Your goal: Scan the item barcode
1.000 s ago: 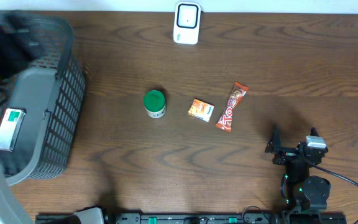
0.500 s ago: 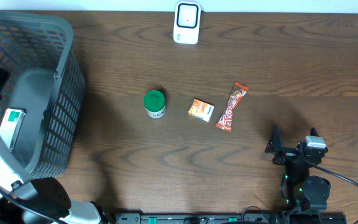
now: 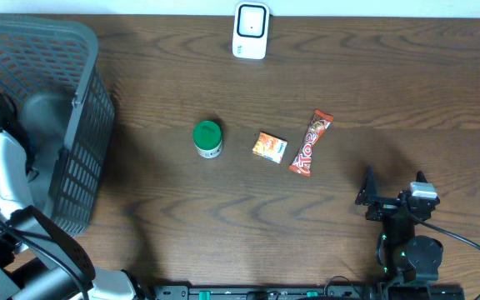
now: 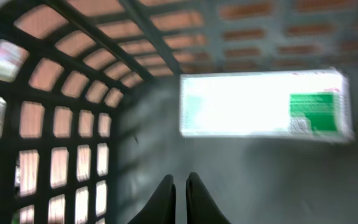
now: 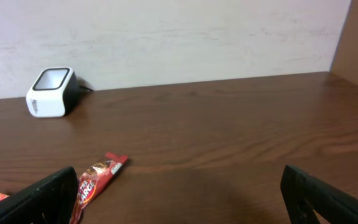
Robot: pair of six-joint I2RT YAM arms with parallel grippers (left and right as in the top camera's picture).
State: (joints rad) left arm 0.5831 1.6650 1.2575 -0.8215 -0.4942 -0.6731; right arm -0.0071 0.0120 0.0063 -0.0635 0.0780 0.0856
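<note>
In the left wrist view my left gripper (image 4: 180, 184) is shut with nothing between its fingers, low inside the grey basket (image 3: 82, 125). A white box with a green label (image 4: 263, 104) lies on the basket floor just beyond the fingertips, apart from them. From overhead my left arm (image 3: 2, 171) hides that box. The white barcode scanner (image 3: 250, 30) stands at the table's far edge. My right gripper (image 3: 393, 196) rests open near the front right, holding nothing.
On the table's middle stand a green-lidded can (image 3: 207, 138), a small orange packet (image 3: 269, 147) and a red candy bar (image 3: 310, 142). The right wrist view shows the scanner (image 5: 50, 92) and the candy bar (image 5: 95, 177) ahead to the left.
My left arm has swung down into the basket and now covers the white box from overhead. Its jaws went from open to shut. The right arm has not moved.
</note>
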